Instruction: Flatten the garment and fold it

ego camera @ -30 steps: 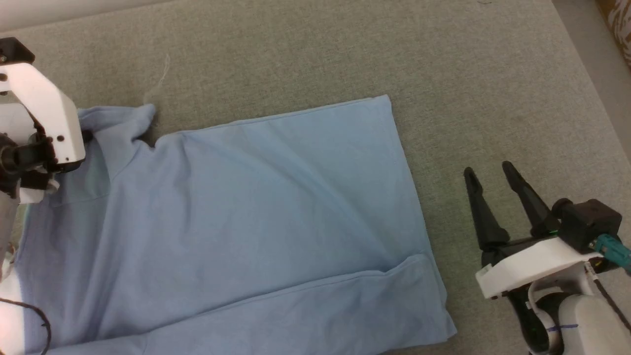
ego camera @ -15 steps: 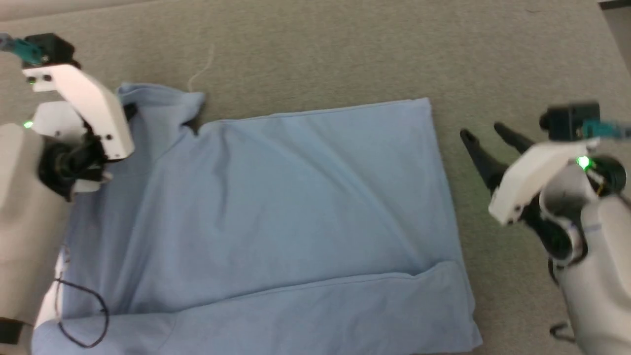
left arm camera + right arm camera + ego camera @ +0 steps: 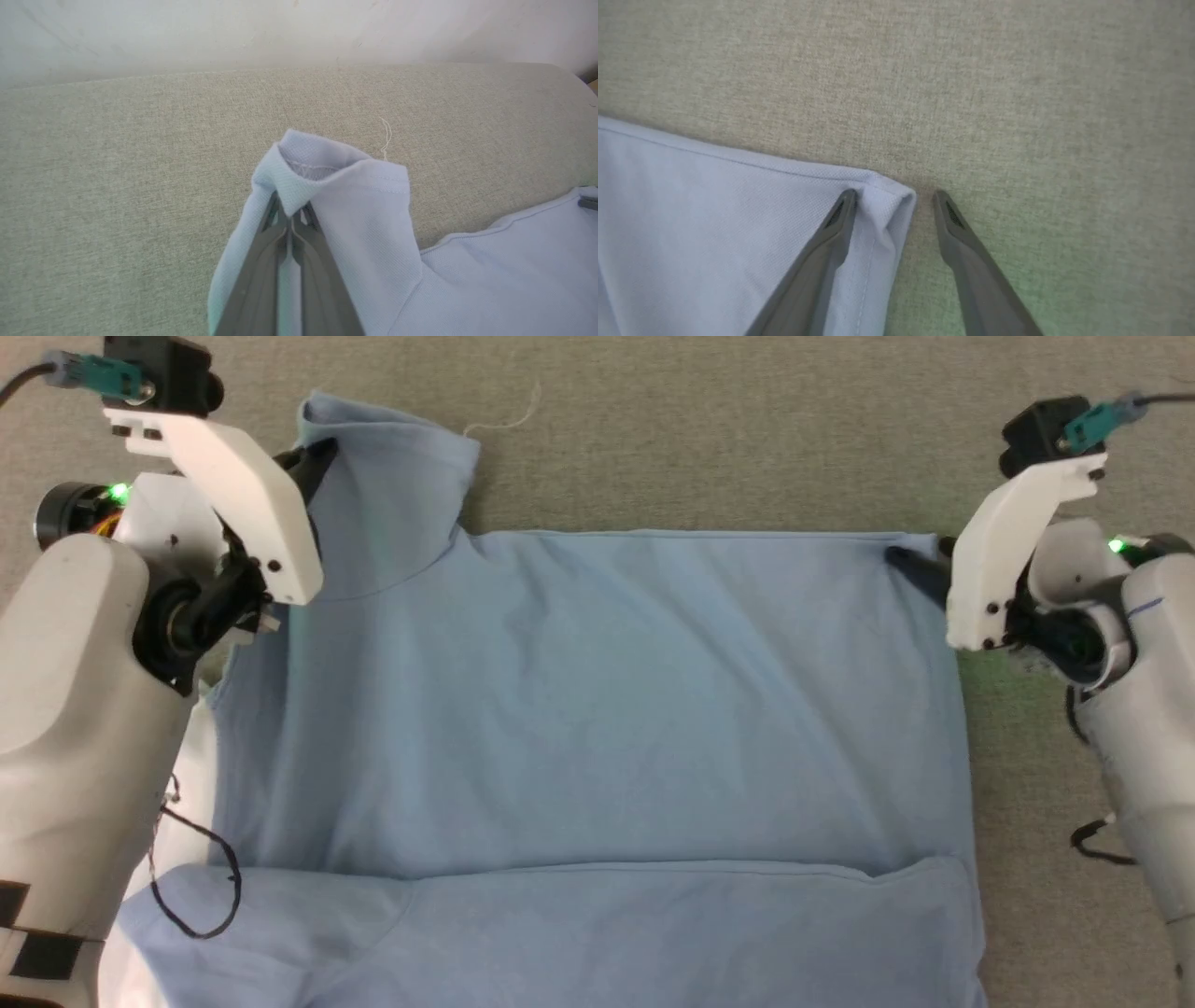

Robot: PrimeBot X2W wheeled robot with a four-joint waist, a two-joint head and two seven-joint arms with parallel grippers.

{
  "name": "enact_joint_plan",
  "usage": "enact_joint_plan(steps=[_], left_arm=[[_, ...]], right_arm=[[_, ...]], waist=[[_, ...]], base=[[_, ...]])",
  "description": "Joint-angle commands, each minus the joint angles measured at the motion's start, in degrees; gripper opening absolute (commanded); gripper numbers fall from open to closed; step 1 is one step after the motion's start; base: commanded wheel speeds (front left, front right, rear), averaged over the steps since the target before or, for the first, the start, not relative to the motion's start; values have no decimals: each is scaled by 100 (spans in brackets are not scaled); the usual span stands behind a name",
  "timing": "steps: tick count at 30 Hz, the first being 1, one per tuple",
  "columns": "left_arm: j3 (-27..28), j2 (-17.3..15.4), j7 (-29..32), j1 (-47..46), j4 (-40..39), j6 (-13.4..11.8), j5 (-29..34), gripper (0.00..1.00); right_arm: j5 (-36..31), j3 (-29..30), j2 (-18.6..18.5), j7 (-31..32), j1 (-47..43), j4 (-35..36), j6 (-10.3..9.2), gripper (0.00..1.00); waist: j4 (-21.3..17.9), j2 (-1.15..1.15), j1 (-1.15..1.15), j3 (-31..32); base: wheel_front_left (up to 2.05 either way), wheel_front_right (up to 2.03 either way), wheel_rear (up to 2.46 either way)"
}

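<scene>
A light blue garment lies spread on a grey-green cloth-covered worktop. Its long axis runs across the robot's front, from its left side to its right. The shoulder end is toward the robot's left and the straight hem toward its right. One short sleeve sticks out from the far edge at the left end. The left hand is closed on the end of that sleeve, with a fold of cloth wrapped over its fingertips. At the opposite end, the right hand is open and straddles the far hem corner. One of its fingers rests on the cloth just inside the corner, and the other sits on bare worktop just beyond it, so the corner lies between the jaws but is not yet pinched. The far edge of the garment runs almost straight from one hand to the other. Along the near edge, a strip of the cloth lies folded over onto the body. The likely next move is to close the right hand on the corner so that both hands hold the same far edge.
</scene>
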State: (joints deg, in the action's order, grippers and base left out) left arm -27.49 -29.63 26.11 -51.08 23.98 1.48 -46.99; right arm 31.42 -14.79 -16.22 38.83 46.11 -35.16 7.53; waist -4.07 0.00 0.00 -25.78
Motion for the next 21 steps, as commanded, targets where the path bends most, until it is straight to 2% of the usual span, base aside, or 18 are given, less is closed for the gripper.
enact_joint_plan(steps=[1, 3, 5, 13, 18, 21], left_arm=[[-23, 35, -61, -22, -57, 23, 26, 0], [-34, 39, -80, 44, -92, 34, 6, 0], [-19, 2, -138, 111, -101, 46, -1, 0], [286, -219, -790, 353, -149, -181, 84, 0], [535, -439, -1134, 1039, -549, -374, -30, 0], [696, -589, -1331, 1799, -997, -607, -128, 0]], right_arm=[[53, -161, 94, 285, -262, -366, -4, 0], [73, -242, 59, 423, -248, -454, -4, 0], [82, -269, 8, 277, -200, -388, -4, 0], [-289, -47, -252, -1352, -66, 264, -4, 0], [-412, 127, -288, -1657, -641, 704, -4, 0], [-441, 159, -279, -1709, -1293, 1063, -4, 0]], waist=[[100, 0, 0, -22], [120, 0, 0, 31], [120, 0, 0, 113], [126, 0, 0, 788], [156, 0, 0, 1331], [185, 0, 0, 1604]], base=[[0, 0, 0], [0, 0, 0], [0, 0, 0], [0, 0, 0], [0, 0, 0], [0, 0, 0]])
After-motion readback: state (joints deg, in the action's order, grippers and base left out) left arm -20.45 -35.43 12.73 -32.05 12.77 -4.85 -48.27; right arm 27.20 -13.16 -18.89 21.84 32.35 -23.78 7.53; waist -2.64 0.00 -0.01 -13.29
